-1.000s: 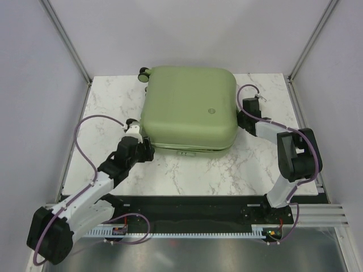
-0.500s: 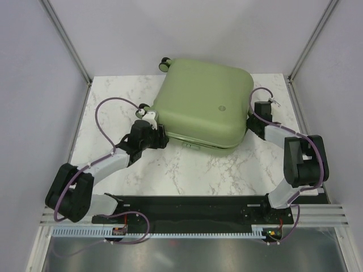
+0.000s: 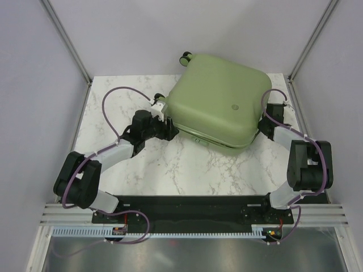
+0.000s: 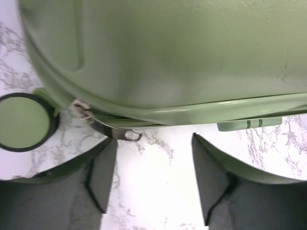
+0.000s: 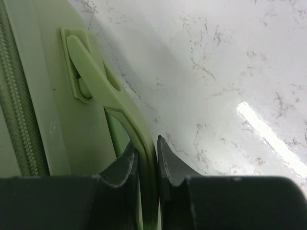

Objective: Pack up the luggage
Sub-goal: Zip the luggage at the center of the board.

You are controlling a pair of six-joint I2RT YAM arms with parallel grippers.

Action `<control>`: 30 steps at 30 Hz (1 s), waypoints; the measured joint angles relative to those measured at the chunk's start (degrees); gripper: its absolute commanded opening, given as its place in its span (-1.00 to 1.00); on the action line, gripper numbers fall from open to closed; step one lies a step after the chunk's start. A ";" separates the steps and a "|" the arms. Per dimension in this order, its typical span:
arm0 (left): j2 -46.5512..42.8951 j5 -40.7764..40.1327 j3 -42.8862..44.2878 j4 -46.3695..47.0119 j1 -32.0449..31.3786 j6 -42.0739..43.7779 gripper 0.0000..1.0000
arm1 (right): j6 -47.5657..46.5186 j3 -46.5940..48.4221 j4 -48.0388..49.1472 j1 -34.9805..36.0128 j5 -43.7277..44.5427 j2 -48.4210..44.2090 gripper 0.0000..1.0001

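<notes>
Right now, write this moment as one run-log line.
luggage: closed, flat on table | left gripper: open, facing zipper pull | right gripper: shut on handle

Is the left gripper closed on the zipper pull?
No, the left gripper is open, the zipper pull lying loose near one fingertip.

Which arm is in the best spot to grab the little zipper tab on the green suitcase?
Probably the left. The left gripper is open, right in front of the zipper pull at the seam of the luggage. The right gripper is shut on the handle on the other side.
</notes>
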 measured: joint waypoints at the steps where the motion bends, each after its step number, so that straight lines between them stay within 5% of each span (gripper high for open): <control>1: -0.57 0.48 -0.28 -0.07 0.66 0.57 0.52 | -0.02 0.09 -0.15 0.00 -0.09 0.00 -1.00; 9: -4.59 2.25 -4.83 1.55 9.62 3.19 0.57 | -0.35 0.66 -1.03 -0.07 -0.28 0.11 -1.00; 18: -2.45 8.63 -4.83 6.95 9.84 5.60 0.59 | -0.28 0.81 -1.18 -0.24 -0.79 0.39 -1.00; 27: 3.93 10.60 -1.68 8.57 9.86 7.06 0.25 | -0.37 1.22 -1.77 -0.35 -1.18 0.55 -1.00; 30: 5.27 12.31 -0.33 8.20 9.86 7.08 -0.02 | -0.37 1.29 -1.84 -0.42 -1.36 0.55 -1.00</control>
